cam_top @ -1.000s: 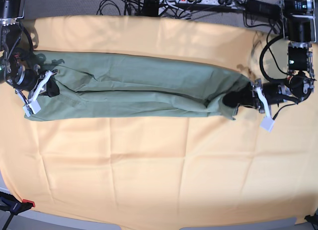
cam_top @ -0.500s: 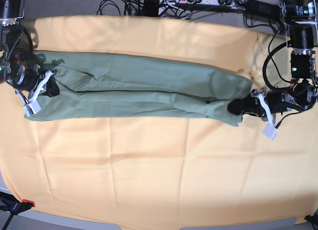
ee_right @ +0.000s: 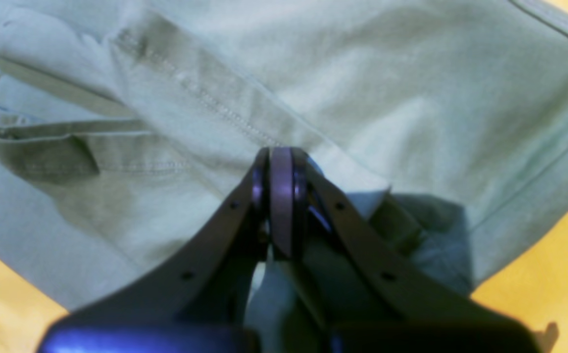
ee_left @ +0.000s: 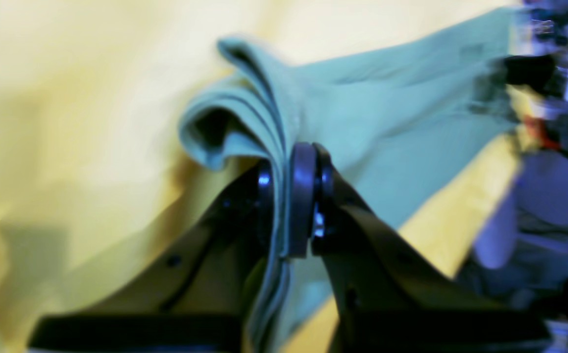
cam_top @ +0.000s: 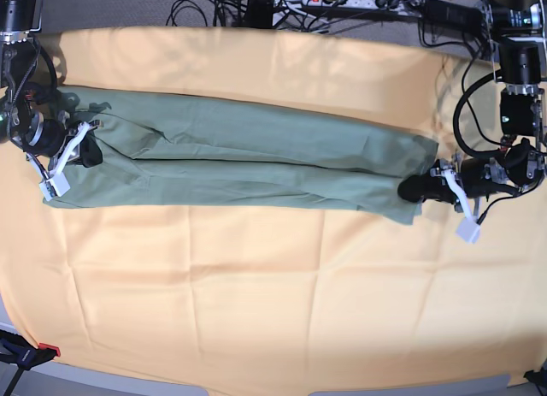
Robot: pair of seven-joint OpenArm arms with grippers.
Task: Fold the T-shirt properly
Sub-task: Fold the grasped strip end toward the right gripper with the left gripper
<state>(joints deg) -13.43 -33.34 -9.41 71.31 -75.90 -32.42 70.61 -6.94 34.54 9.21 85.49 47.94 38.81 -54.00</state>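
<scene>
my left gripper (ee_left: 288,206) is pinched shut on a stack of folded layers at one end of the t-shirt (cam_top: 248,161); in the left wrist view several edges of green fabric fan out above the pads, so i judge i have the whole thickness there, not one ply. my right gripper (ee_right: 280,196) is clamped tight at the opposite end, near a stitched hem line, with cloth bunched around its fingers (ee_right: 284,206).

between the two, the shirt lies as a long narrow band across the upper half of the yellow-orange cloth (cam_top: 256,293), its sides already doubled inward along a lengthwise crease. i hold both ends apart so the band sits fairly taut and flat, which should keep the side folds from slipping open.

the left end looks a little raised off the cloth. i read this as the lengthwise fold done and the crosswise fold not yet made. cables (cam_top: 256,2) sit beyond the far edge, well clear of the shirt.
</scene>
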